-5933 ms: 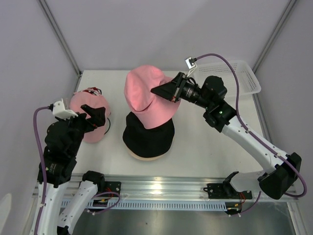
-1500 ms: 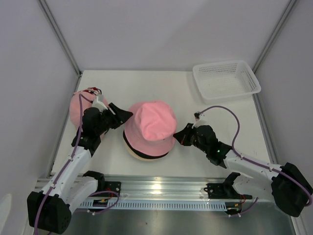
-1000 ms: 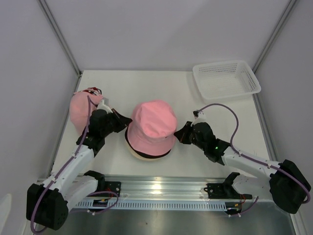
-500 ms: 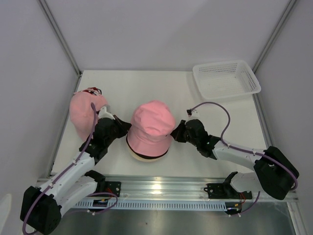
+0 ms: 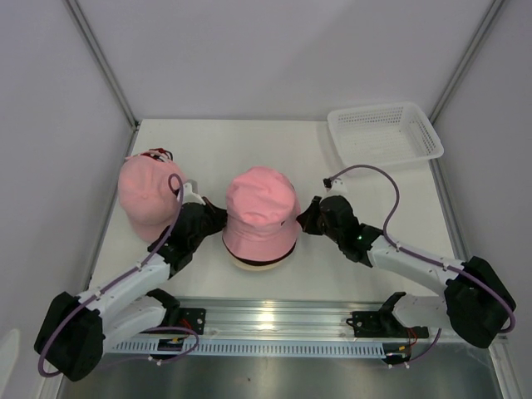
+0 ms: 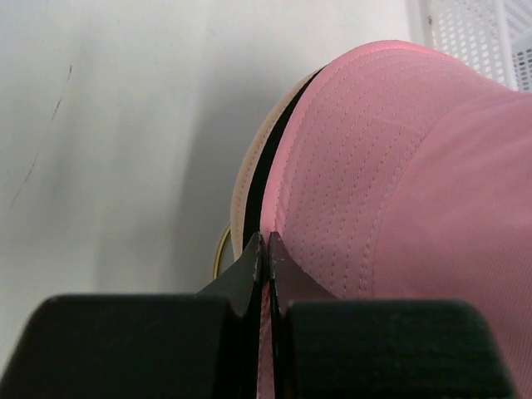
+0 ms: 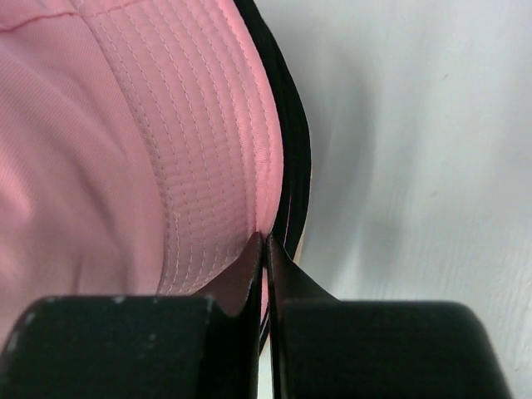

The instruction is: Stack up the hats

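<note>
At table centre, pink bucket hat point(image 5: 259, 214) tops black hat point(image 6: 263, 187), tan hat point(image 5: 256, 264). Brim clamped both sides: left gripper point(image 6: 264, 246) at left edge, right gripper point(image 7: 264, 243) at right. Likely next, pink cap point(image 5: 144, 191) lies left, nearest left gripper.

Light: bright, even, diffuse, from above. Shadows: soft grey on worktop point(image 6: 125, 208) beside pink hat point(image 6: 399, 166), both wrist views. Glare: white patch on rail point(image 5: 266, 318). Focus: top view sharp; left claw point(image 6: 264, 241), right claw point(image 7: 264, 241): housings dark, blurred, close to lens.
</note>
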